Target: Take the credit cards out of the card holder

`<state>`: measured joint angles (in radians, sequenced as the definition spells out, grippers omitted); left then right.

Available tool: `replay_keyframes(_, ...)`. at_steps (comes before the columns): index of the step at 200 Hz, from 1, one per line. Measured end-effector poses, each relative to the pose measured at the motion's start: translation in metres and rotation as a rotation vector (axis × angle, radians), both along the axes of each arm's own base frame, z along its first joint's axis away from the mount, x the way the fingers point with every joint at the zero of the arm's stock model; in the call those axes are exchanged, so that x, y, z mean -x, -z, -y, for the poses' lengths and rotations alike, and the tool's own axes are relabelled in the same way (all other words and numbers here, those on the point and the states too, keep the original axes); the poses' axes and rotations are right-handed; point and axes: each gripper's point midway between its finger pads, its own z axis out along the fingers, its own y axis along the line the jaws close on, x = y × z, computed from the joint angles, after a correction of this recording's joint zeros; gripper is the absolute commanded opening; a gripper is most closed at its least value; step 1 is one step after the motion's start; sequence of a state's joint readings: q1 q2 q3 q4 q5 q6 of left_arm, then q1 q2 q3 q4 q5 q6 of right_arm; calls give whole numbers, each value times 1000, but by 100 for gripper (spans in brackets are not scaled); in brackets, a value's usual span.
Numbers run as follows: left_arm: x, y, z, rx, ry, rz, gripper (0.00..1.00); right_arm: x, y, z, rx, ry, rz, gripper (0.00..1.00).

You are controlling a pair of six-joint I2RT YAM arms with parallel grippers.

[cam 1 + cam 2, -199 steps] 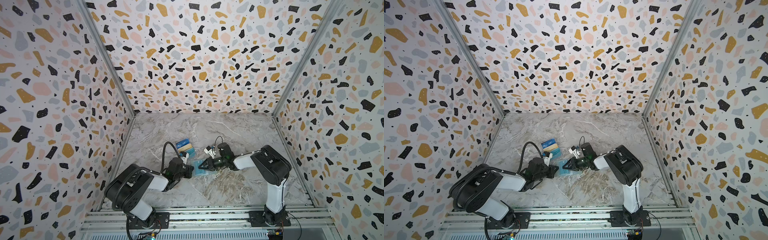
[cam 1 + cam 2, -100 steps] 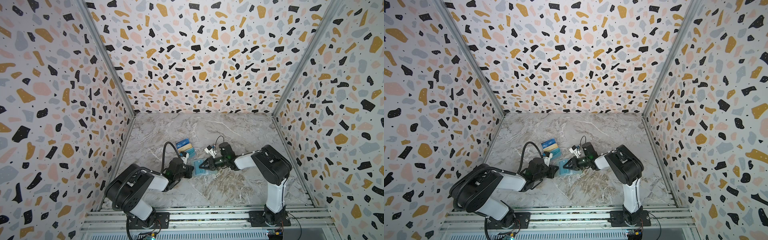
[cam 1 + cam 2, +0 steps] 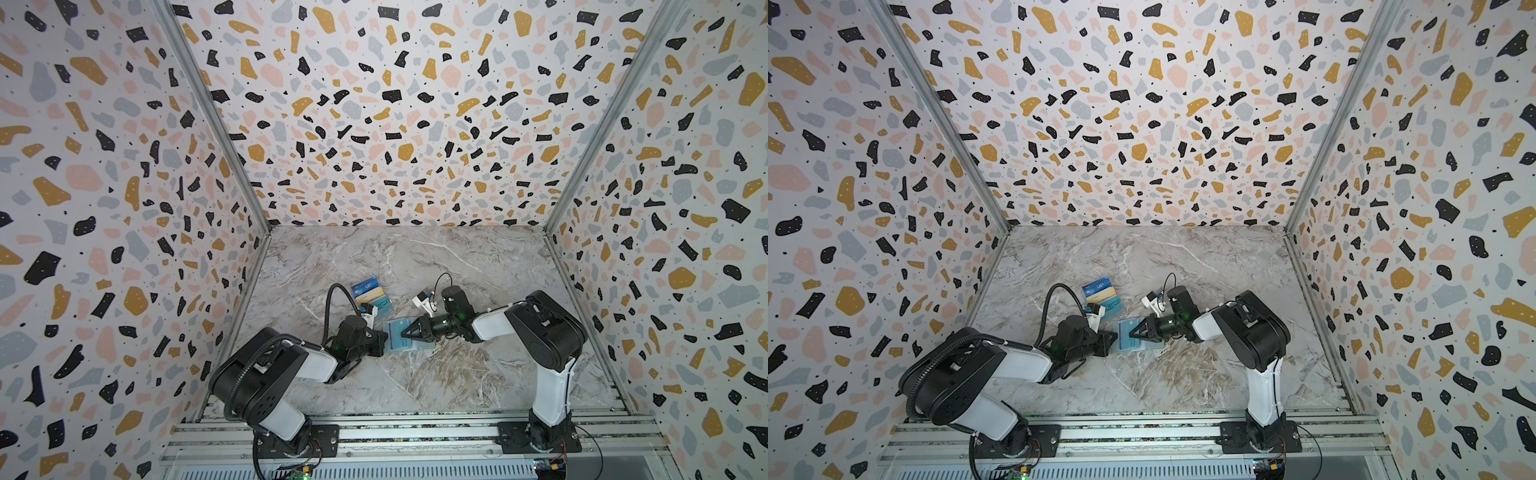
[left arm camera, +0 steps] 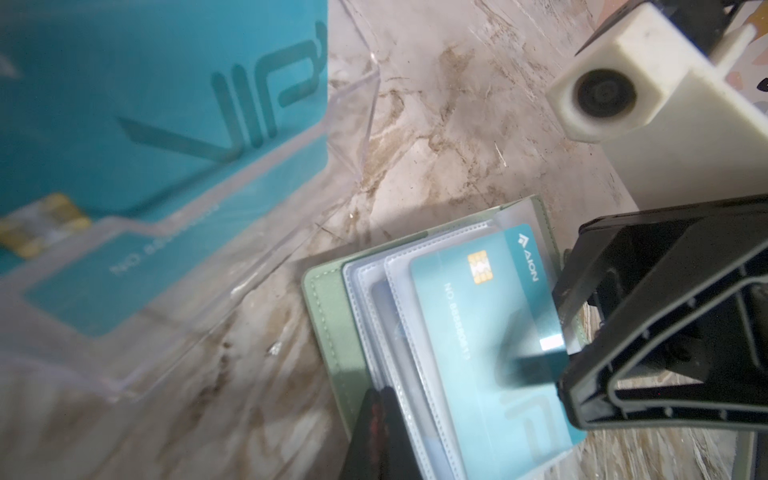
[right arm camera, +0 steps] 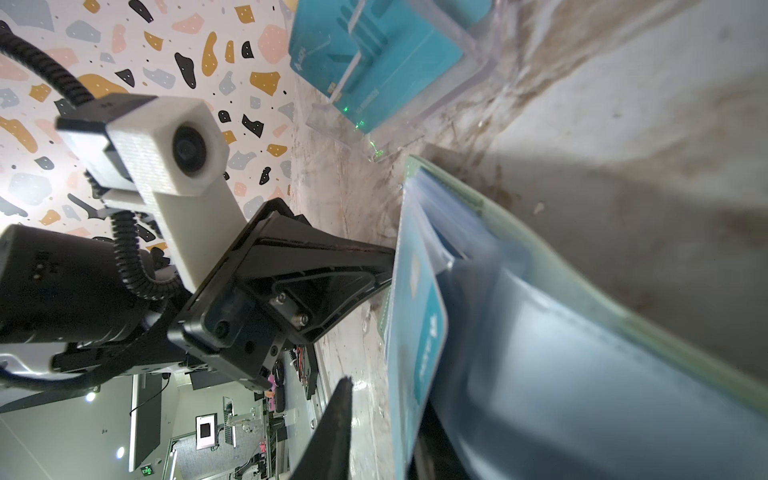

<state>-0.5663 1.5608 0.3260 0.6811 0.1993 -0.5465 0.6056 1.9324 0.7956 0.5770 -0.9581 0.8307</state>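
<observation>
The mint-green card holder [image 3: 399, 348] [image 3: 1128, 345] lies open on the marble floor between both arms. My left gripper [image 3: 384, 340] [image 4: 382, 419] is shut on its edge by the clear sleeves. A teal credit card [image 4: 478, 332] [image 5: 415, 324] with a chip sticks partly out of the top sleeve. My right gripper [image 3: 403, 333] [image 5: 382, 399] is open and straddles that card's free edge. One of its fingers [image 5: 334, 432] stands clear of the card and the other lies behind it. Other credit cards stand in a clear tiered stand [image 3: 371, 295] [image 3: 1102, 293].
The clear stand's wall [image 4: 353, 104] holds a teal VIP card [image 4: 166, 104] just beyond the card holder. Terrazzo-patterned walls [image 3: 124, 249] close in three sides. An aluminium rail [image 3: 415, 432] runs along the front edge.
</observation>
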Motion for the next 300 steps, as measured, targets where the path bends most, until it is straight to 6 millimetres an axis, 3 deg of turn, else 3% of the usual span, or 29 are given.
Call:
replay_keyframes(99, 0, 0, 0, 4, -8, -5, 0, 1, -2, 11, -14, 21, -11, 22)
replay_keyframes(202, 0, 0, 0, 8, -12, -3, 0, -1, -2, 23, -11, 56, -21, 13)
replay_keyframes(300, 0, 0, -1, 11, -14, 6, 0, -6, 2, 37, 99, 71, 19, 8)
